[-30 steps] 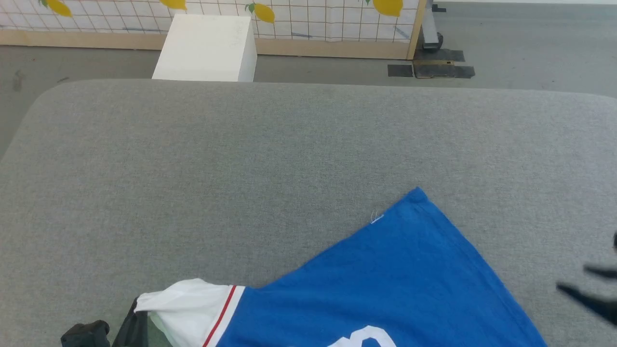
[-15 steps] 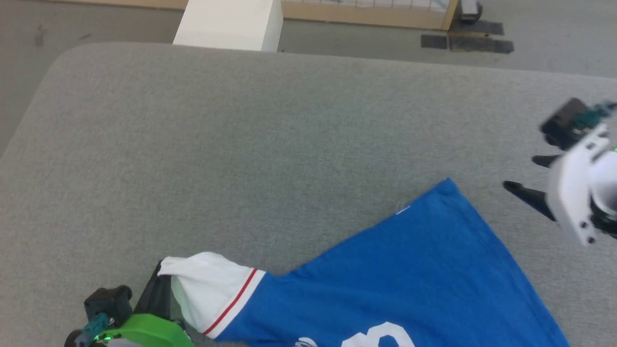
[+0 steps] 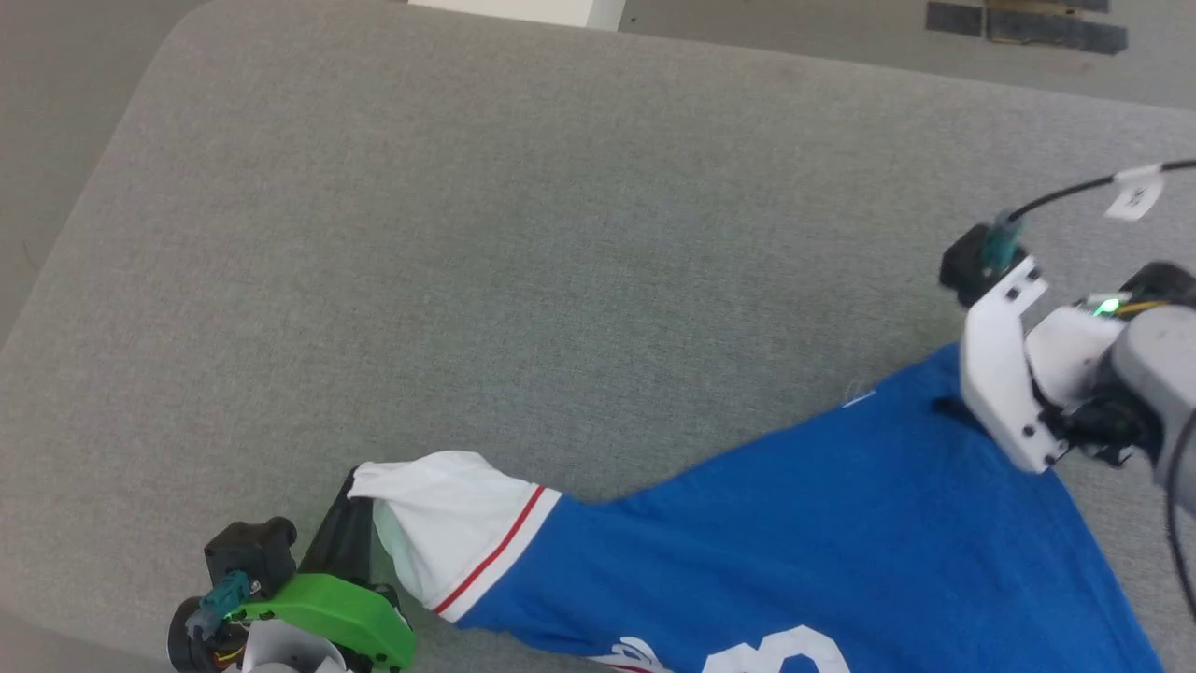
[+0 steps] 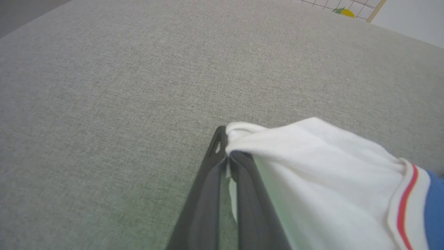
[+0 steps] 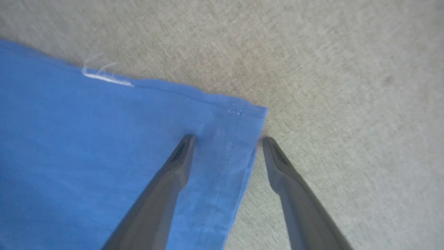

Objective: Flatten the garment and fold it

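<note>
Garment (image 3: 794,551) lies spread along the near edge of the grey fabric-covered table (image 3: 467,234), blue body toward the near right, white print cut off at the frame bottom. White sleeve (image 3: 448,523) with red stripe points toward the near left corner — left gripper (image 4: 225,152) clamps its cuff, jaws pressed together on the white cloth. Right gripper (image 5: 227,140) sits at the blue hem corner (image 5: 242,114) near the right edge — jaws wide, one finger on the blue, the other just off it over grey fabric, nothing gripped. Loose white thread (image 5: 104,78) on the hem edge.
</note>
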Tool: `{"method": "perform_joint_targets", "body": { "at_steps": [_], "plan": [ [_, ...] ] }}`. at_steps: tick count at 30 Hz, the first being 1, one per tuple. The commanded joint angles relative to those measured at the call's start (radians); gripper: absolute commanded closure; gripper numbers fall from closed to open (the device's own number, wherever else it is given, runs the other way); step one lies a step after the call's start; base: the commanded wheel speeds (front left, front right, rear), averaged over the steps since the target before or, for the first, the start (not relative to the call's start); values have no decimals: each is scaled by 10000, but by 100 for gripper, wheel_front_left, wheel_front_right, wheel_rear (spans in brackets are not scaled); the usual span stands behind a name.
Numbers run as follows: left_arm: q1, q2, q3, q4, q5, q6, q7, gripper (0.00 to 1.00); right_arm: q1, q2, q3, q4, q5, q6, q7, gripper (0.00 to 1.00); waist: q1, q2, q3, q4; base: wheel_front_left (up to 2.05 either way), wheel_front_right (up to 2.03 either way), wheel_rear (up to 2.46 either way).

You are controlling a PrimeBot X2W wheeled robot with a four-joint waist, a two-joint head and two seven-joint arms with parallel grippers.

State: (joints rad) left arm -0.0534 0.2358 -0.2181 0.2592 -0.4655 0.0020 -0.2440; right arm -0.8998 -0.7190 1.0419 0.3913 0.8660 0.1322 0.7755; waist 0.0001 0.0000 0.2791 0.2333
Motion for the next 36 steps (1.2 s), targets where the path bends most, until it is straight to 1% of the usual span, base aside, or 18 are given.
{"method": "perform_joint_targets", "body": {
  "at_steps": [1,4,5,6,7,10,14,18,20,22,25,29,31,36],
  "plan": [
    [-207,-77,24,55,74,-1,-91,100,158,148,227,210,97,-15,-167,0,-1,0,146,129,0,0,0],
    [-241,-99,79,107,69,-12,-116,100,301,296,732,523,231,-15,-360,0,-1,0,192,100,0,0,0],
    [-241,-96,102,123,69,-14,-124,100,293,325,880,603,284,-15,-451,58,-1,0,199,72,0,0,0],
    [-236,-92,125,130,71,-10,-129,100,264,352,960,662,341,-15,-562,95,-1,0,198,35,0,0,0],
    [-228,-85,146,136,76,-6,-135,100,217,371,1052,718,420,-15,-715,100,-1,0,180,-10,0,0,0],
    [-187,-35,184,173,98,4,-143,100,76,401,1193,783,682,-15,-1195,100,-1,0,11,-154,0,0,0],
    [-64,48,254,348,73,33,-148,100,14,462,1298,791,963,-15,-2306,100,-1,0,-526,-408,0,0,0],
    [49,250,306,351,112,31,-143,100,-125,494,1392,539,958,-15,-3972,100,-1,0,-1077,-718,0,0,0],
    [-64,395,284,215,216,47,-100,100,-134,331,1206,406,1068,-15,-5038,100,-1,0,-1343,-760,0,0,0],
    [-286,545,285,-10,315,79,-14,100,-170,8,1069,307,907,-15,-6072,100,-1,0,-1567,-783,0,0,0],
    [-817,783,322,-457,470,150,161,100,-180,-419,685,120,877,-15,-7316,100,-1,0,-1790,-867,0,0,0],
    [-1832,1052,305,-993,708,189,468,100,-445,-664,102,-110,708,-15,-8482,100,-1,0,-1937,-1108,0,0,0],
    [-2451,1159,216,-1263,907,197,641,100,-681,-655,-331,-78,428,-15,-8989,100,-1,0,-1967,-1240,0,0,0],
    [-4386,1352,-70,-1748,1437,53,963,100,-1199,-365,-1217,74,-343,-15,-9416,100,-1,0,-1906,-1474,0,0,0]
  ]
}}
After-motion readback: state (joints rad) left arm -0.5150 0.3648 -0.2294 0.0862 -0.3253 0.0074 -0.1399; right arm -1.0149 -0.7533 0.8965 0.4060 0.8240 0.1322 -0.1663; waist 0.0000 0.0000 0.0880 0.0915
